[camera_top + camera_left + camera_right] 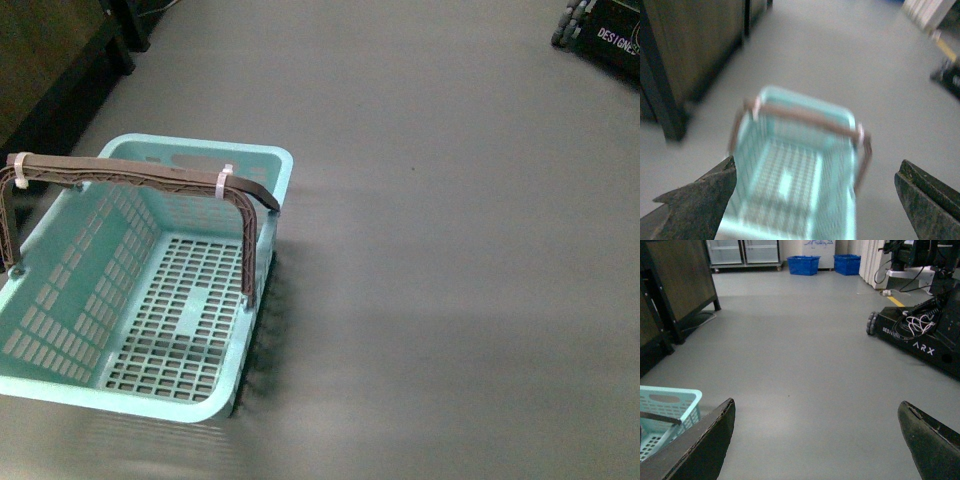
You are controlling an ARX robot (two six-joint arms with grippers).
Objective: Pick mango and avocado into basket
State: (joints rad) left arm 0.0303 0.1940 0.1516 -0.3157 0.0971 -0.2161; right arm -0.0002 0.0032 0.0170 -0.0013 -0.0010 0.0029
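**Left gripper (817, 167), right gripper (816, 407) both released above grey floor (450, 260)**

Left gripper's dark fingers (700, 200) were spread wide, gripping nothing. Its blurred view showed the light turquoise slotted plastic basket (845, 117) centre-low in frame. Right gripper was likewise spread, w/ one basket corner (670, 395) at lower left of its view. Front view: basket (140, 400) sat lower left on the floor, brown handles (150, 178) upright, bound w/ white ties (225, 183). Black wheeled ARX base (920, 340) stood at right.
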